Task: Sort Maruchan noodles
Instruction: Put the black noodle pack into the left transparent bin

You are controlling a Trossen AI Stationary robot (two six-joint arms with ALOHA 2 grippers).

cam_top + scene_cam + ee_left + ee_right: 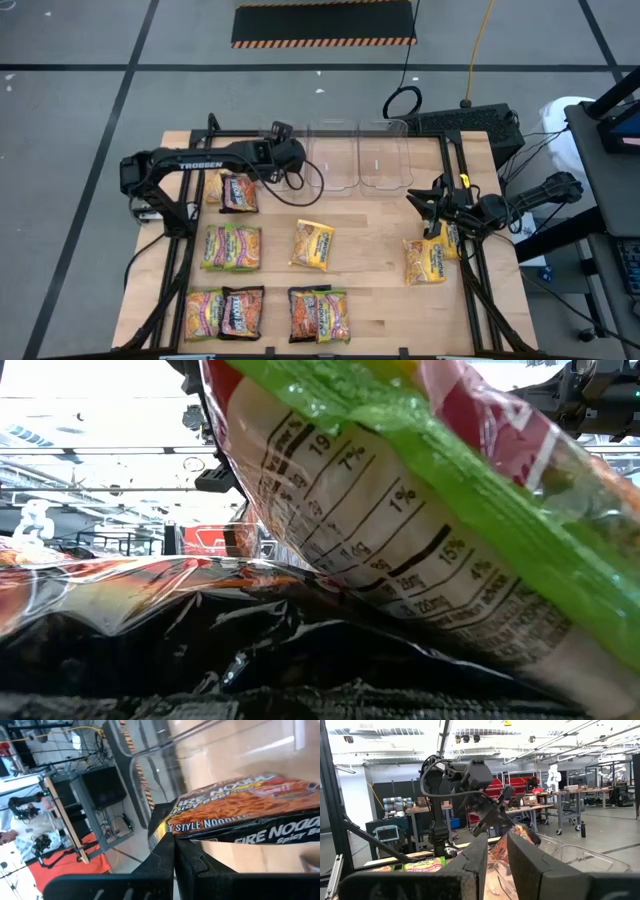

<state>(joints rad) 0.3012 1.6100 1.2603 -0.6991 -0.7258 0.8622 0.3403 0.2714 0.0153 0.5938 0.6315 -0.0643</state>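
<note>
The left claw [173,851] pinches a black Fire Noodles packet [250,805] beside the clear bins [360,155]. The right claw [432,203] hovers part-open and empty above the worktop [380,270], near two yellow packets [428,258]. A lime-green packet [420,490] blocks the low view.

Bare wood lies open in the table [380,300]'s middle, between the lone yellow packet [313,245] and the yellow packets [428,258] at the right edge — clear passage there, and along the front right. The left side is crowded: packets in 3 rows, the front pair [318,315] reaching toward centre. At the back, 3 clear bins [360,158] stand side by side — the left arm [215,160] stretches across just beside them.
</note>
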